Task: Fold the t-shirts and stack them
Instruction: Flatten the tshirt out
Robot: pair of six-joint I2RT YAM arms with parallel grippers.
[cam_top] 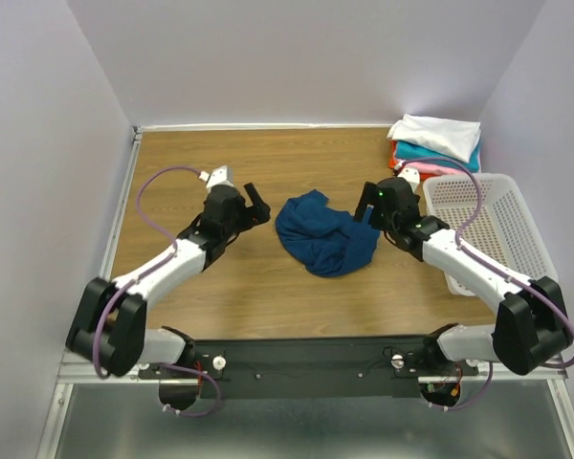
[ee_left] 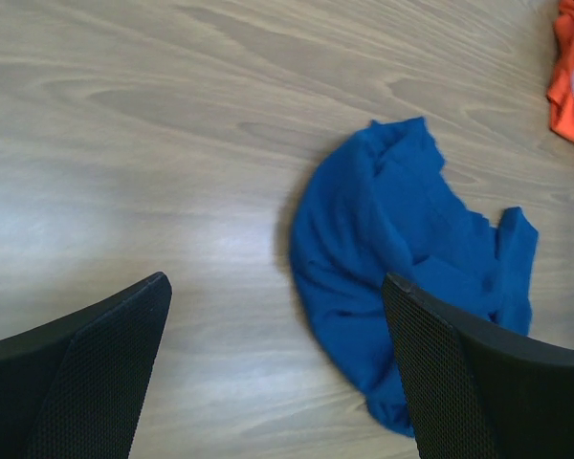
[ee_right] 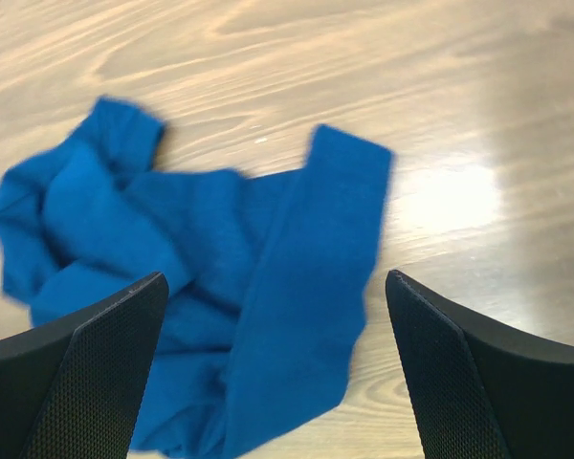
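blue t-shirt — soft crumpled heap on woodgrain table | left end effector released | right end effector released

Blue t-shirt, edges seemingly blurred

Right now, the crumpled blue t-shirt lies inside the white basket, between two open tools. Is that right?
No. The top external view shows the blue t-shirt on the table, not inside the white basket. It lies between the open left tool and right tool.
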